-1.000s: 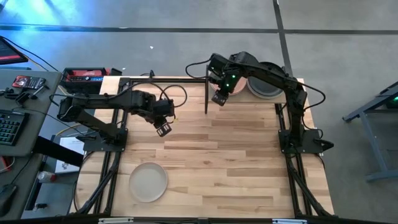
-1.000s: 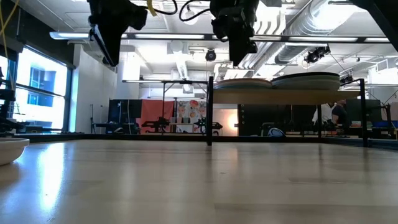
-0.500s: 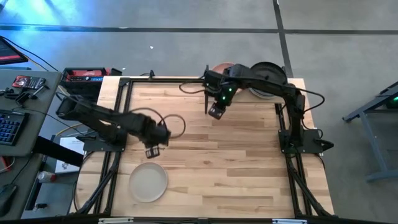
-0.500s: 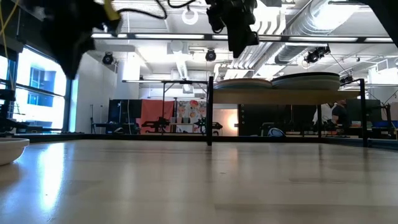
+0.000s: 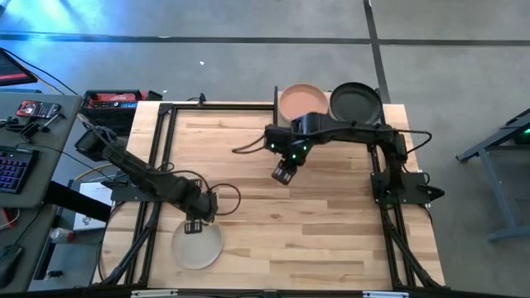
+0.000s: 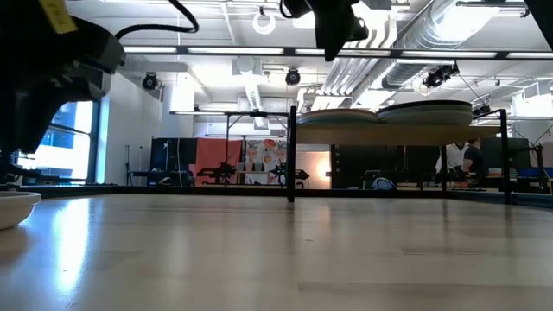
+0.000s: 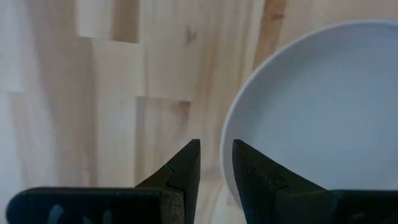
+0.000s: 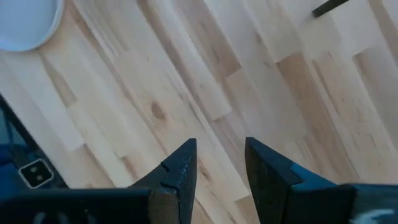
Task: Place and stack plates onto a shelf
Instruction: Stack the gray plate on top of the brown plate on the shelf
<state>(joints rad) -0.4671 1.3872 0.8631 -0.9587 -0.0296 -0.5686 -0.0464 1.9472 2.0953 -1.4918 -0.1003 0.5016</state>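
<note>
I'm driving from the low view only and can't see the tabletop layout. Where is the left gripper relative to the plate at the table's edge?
Observer: The left gripper hangs over the far rim of the white plate, fingers apart, holding nothing.
Operator: And what is on the shelf?
Observer: Two stacks: a terracotta plate on top of one, a black plate on top of the other.
Operator: Is the right gripper carrying anything?
Observer: No. The right gripper is open over bare table, in front of the shelf.
</note>
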